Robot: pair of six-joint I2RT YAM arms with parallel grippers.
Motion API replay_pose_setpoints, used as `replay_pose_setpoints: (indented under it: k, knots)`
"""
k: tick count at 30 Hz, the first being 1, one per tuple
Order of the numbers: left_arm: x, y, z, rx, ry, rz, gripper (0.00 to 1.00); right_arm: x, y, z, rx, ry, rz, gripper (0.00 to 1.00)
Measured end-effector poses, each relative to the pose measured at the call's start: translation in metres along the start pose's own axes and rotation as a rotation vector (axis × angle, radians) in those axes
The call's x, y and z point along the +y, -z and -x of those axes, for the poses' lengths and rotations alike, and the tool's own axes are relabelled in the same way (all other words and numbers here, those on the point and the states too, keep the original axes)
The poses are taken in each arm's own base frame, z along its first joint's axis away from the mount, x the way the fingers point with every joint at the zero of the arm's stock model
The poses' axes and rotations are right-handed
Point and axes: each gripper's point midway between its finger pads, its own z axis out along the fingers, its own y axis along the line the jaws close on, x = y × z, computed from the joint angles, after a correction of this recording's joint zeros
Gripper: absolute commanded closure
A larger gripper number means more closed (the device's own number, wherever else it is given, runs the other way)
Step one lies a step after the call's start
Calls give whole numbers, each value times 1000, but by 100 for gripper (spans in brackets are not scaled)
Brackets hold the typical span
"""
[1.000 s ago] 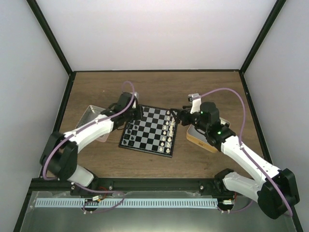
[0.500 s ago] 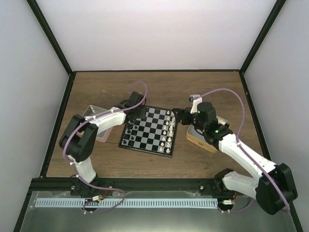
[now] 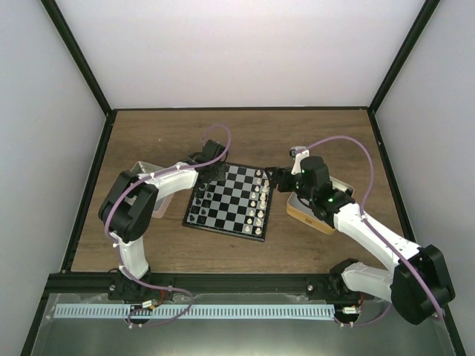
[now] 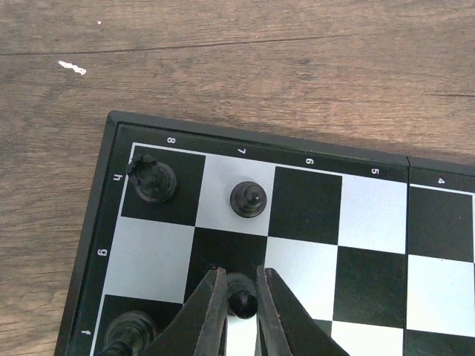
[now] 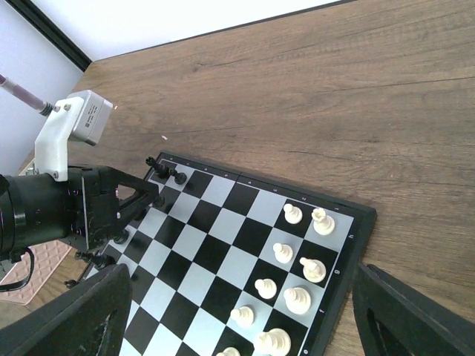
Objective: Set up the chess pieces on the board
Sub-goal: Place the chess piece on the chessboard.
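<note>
Standing inside left claw (image 4: pixel 239 274), seemingly pinched; black pawn (image 4: pixel 239 302)

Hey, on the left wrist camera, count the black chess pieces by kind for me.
rook: 1
pawn: 2, the other between the fingers of the left claw
cut-off piece at the frame edge, kind unclear: 1
Total: 4

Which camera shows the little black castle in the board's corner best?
Left wrist: the castle is close and sharp, its notched top clear. Right wrist shows it as a tiny dark speck. From the top it cannot be made out.
</note>
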Motion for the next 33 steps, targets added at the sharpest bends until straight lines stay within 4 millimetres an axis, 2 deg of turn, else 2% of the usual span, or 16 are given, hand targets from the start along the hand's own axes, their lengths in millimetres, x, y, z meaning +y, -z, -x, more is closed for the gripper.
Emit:
replay_pose_setpoints:
  k: [13, 24, 30, 33]
  knots:
    - [-1, -12, -11, 31, -30, -7, 85, -4, 0, -1, 2, -4, -20, 17]
    - [-1, -13, -11, 31, -38, -5, 84, -8, 0, -4, 13, -9, -41, 17]
    - [2, -13, -11, 29, -49, 9, 81, -11, 1, -5, 19, -14, -58, 17]
    - [2, -12, -11, 29, -55, 10, 76, -14, 1, -4, 17, -21, -77, 17]
